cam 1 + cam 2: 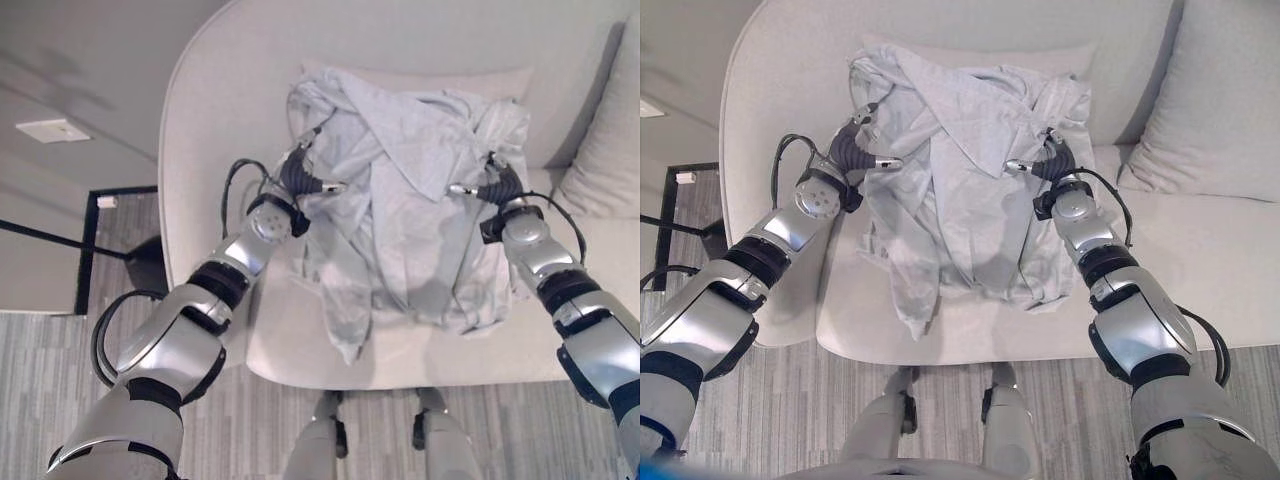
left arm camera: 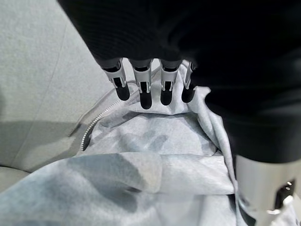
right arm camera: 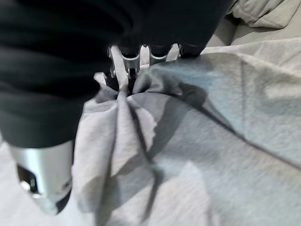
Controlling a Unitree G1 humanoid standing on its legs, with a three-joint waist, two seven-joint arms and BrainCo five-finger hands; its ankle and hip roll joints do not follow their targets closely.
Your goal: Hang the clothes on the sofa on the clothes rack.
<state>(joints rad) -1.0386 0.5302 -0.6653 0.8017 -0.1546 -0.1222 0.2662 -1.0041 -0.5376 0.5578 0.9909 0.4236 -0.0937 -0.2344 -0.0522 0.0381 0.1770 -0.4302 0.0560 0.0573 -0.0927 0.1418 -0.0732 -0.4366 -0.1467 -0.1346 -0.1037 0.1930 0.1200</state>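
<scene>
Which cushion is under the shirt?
The cushion leaning on the sofa back right behind the grey shirt. The other cushion, off by the right hand, is bare.

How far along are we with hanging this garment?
Early stage. The grey garment is on the sofa, not yet lifted. The left hand is open, its fingers straight over the cloth; the right hand is open at the cloth. Left to do: lift it clear, carry it to the rack, and hang it.
</scene>
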